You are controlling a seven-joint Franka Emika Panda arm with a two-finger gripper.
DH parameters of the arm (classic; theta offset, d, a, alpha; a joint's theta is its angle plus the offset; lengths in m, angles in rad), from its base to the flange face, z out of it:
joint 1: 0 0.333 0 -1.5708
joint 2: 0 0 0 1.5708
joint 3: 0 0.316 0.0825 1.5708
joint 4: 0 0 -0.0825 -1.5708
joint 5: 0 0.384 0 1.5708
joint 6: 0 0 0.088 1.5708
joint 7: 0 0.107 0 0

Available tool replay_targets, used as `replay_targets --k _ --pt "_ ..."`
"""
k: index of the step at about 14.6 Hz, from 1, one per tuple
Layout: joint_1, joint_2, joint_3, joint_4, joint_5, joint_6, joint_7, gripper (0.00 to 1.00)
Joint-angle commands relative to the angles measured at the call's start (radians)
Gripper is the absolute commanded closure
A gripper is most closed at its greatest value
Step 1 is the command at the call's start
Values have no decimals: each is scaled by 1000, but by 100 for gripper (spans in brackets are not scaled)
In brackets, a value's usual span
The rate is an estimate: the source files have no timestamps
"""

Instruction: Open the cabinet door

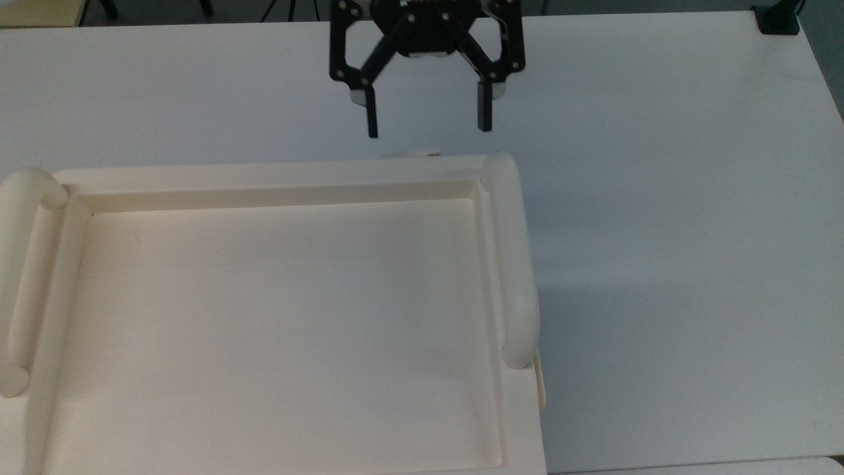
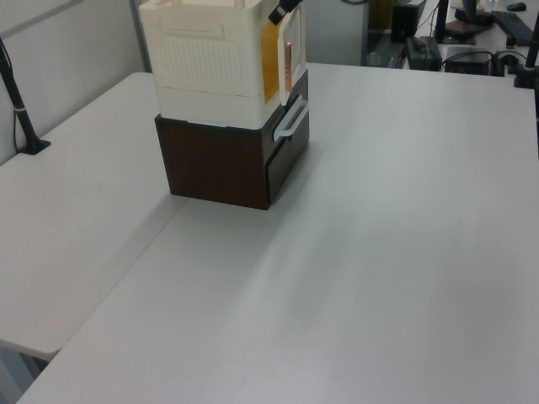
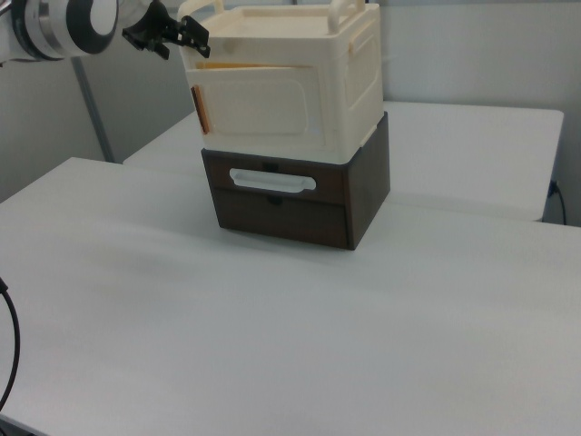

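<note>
We see the gripper (image 1: 428, 128) with its two black fingers spread wide, holding nothing, high beside the upper front corner of the cream cabinet (image 3: 300, 86), which sits on a dark brown drawer unit (image 3: 290, 204) on the white table (image 3: 272, 345). The cabinet door (image 3: 256, 111) is on the cabinet's front, hanging slightly ajar so that a tan edge shows on the right view's left. We judge it a light, stiff plastic panel that should swing easily on its hinge, though its smooth face looks slippery. That free edge, standing proud of the cabinet, seems the best place to hook or pinch.
</note>
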Motion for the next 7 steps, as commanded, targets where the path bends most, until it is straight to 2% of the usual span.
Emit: replay_targets --k 1,7 --pt "21 30 -5 -10 -1 58 -25 0" --pt "21 22 -5 -19 2 48 -66 0"
